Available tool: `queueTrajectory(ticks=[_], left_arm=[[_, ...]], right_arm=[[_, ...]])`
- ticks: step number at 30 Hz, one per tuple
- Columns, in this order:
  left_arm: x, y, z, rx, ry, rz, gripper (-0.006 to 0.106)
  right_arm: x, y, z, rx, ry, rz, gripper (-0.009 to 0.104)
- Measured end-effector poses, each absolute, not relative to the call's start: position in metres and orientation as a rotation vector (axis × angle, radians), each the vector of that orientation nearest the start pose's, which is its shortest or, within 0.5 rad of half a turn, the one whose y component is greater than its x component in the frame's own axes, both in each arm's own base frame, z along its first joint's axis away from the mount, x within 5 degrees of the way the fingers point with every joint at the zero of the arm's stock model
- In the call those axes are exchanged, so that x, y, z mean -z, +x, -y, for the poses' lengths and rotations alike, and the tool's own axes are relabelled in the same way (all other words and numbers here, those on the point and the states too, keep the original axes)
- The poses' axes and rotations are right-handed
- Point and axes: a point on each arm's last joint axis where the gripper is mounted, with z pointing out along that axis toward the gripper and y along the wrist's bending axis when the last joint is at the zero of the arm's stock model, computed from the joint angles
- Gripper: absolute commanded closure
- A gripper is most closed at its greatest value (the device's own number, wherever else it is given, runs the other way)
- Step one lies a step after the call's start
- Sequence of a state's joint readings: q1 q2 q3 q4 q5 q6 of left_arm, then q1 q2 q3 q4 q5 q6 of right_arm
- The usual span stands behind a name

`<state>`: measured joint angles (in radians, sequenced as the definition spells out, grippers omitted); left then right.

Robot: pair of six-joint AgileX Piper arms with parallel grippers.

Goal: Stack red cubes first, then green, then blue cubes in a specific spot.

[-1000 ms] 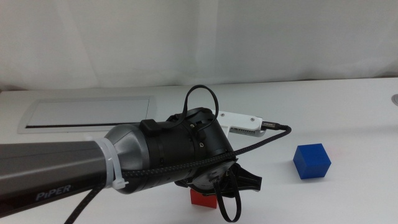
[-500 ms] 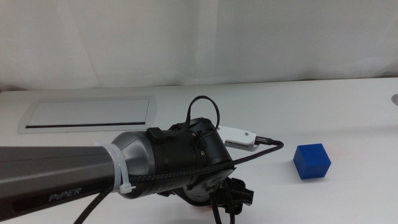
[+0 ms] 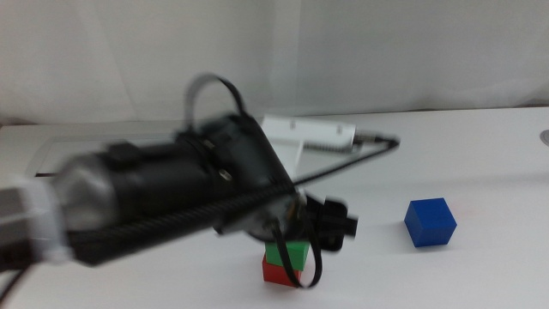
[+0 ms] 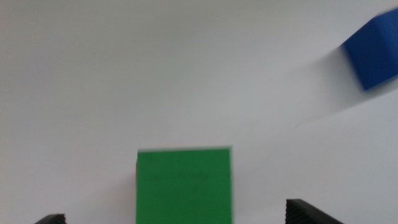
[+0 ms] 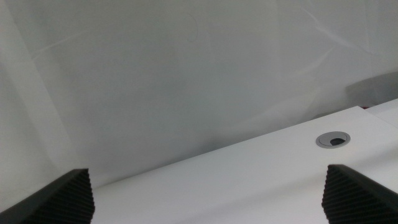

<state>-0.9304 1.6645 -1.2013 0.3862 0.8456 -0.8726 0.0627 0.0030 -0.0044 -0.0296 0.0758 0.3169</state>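
Left end effector [image 4: 177, 219] wide open above green cube [image 4: 184, 185].

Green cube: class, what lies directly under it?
The red cube sits under the green cube. Only its front face shows; its top is covered, and the left gripper hangs open above them.

Your right gripper [image 5: 208, 186] has its two dark jaws spread wide, with only their ribbed tips showing. Between them lies bare white tabletop [image 5: 249, 180]. At about three o'clock sits a round grey grommet [image 5: 333, 139], before a pale backdrop [image 5: 155, 74].
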Motion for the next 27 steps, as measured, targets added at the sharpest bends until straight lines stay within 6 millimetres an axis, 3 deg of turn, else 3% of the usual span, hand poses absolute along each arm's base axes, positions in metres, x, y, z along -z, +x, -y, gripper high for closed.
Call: queueTrajectory(ticks=[6,11,14,19,24,27], left_arm=[[-0.308,0.227,0.248,0.205,0.354,-2.477,0.014],[-0.343,0.251,0.211,0.203,0.254,-2.384,0.014],[-0.355,0.27,0.169,0.163,0.131,-2.372,0.014],[-0.372,0.29,0.081,0.058,-0.099,-2.355,0.014],[-0.393,0.276,0.015,-0.029,-0.262,-2.291,0.016],[-0.401,0.255,0.001,-0.049,-0.275,-2.232,0.025]], right_arm=[[-0.208,0.056,-0.003,-0.274,0.177,-1.554,-0.008],[-0.208,0.056,-0.003,-0.275,0.176,-1.55,-0.008],[-0.208,0.056,-0.003,-0.275,0.176,-1.55,-0.008],[-0.208,0.056,-0.003,-0.275,0.176,-1.548,-0.008],[-0.208,0.056,-0.003,-0.275,0.176,-1.548,-0.008],[-0.208,0.056,-0.003,-0.275,0.176,-1.548,-0.008]])
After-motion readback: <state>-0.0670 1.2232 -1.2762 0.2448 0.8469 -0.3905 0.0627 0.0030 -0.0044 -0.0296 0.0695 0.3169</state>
